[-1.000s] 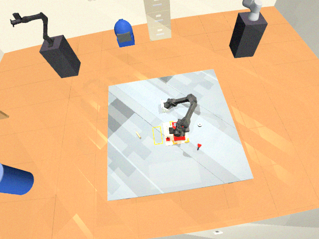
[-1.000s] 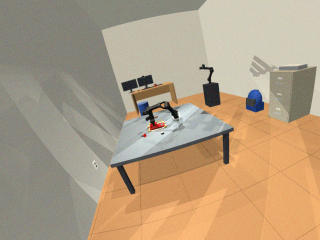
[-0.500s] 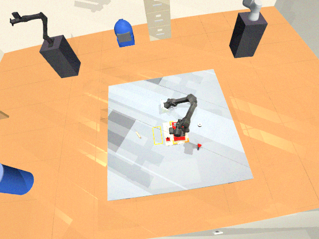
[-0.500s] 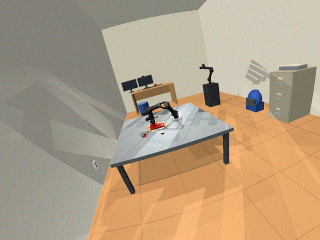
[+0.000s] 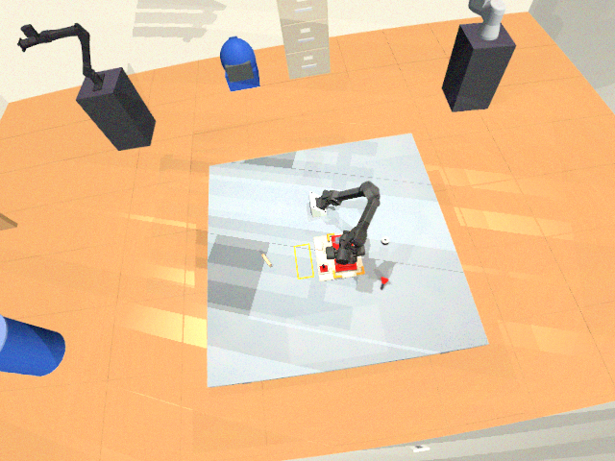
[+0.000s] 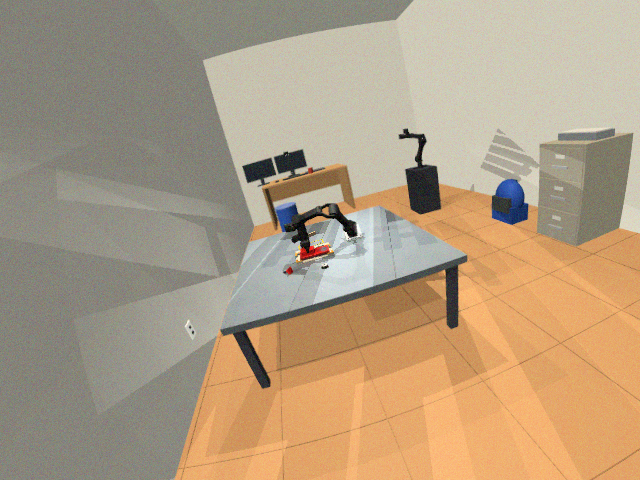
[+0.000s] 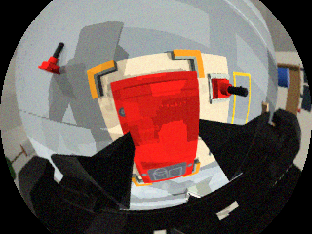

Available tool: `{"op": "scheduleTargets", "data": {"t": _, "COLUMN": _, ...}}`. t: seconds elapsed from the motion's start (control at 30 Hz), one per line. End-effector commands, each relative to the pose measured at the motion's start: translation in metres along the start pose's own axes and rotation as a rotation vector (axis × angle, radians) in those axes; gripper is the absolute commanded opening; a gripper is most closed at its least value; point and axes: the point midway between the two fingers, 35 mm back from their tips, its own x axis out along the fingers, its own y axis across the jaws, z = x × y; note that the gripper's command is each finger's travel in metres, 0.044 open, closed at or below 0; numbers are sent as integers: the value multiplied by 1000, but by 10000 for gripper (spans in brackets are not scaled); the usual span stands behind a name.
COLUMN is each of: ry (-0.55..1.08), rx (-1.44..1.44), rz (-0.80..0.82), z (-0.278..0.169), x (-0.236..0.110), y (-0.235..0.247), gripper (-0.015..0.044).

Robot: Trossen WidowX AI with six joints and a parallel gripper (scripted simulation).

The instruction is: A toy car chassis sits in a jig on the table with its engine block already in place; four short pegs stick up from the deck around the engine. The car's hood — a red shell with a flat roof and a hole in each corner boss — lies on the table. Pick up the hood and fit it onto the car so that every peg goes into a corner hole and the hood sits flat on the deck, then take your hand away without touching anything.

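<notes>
Wrist view is showing the hood (image 7: 158, 120), a red shell with a flat roof, filling the middle of the frame directly under the camera, with the hand (image 7: 166, 156) clamped on it and dark fingers reaching in along its sides; the hood is lying over the cream jig (image 7: 214, 136), whose orange corner brackets (image 7: 99, 77) are showing at the far corners, though whether the hood is seated flat on the deck or hanging just above it cannot be told. A small red and black part (image 7: 230, 90) is sitting in a pocket on the jig just beside the hood, and a yellow outlined rectangle (image 7: 242, 97) is lying on the worktop (image 7: 163, 19) next to the jig. A red cone-shaped piece with a black stem (image 7: 53, 60) is resting on the worktop well apart from the jig. Top view is showing the arm (image 5: 361, 214) folding down over the jig, with the hand (image 5: 343, 254) covering most of the hood (image 5: 346, 268); a small wooden dowel (image 5: 266, 259) is lying beyond the yellow rectangle, and a small white ring (image 5: 384, 241) is sitting on the opposite side, near the arm
</notes>
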Motion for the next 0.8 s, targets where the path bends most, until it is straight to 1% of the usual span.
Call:
{"op": "scheduleTargets", "data": {"t": 0.0, "ry": -2, "rx": 4, "rz": 1, "z": 0, "x": 1, "y": 0, "gripper": 0}}
{"op": "scheduleTargets", "data": {"t": 0.17, "ry": 0, "rx": 0, "rz": 0, "z": 0, "x": 0, "y": 0, "gripper": 0}}
{"op": "scheduleTargets", "data": {"t": 0.7, "ry": 0, "rx": 0, "rz": 0, "z": 0, "x": 0, "y": 0, "gripper": 420}}
{"op": "scheduleTargets", "data": {"t": 0.73, "ry": 0, "rx": 0, "rz": 0, "z": 0, "x": 0, "y": 0, "gripper": 440}}
{"op": "scheduleTargets", "data": {"t": 0.77, "ry": 0, "rx": 0, "rz": 0, "z": 0, "x": 0, "y": 0, "gripper": 440}}
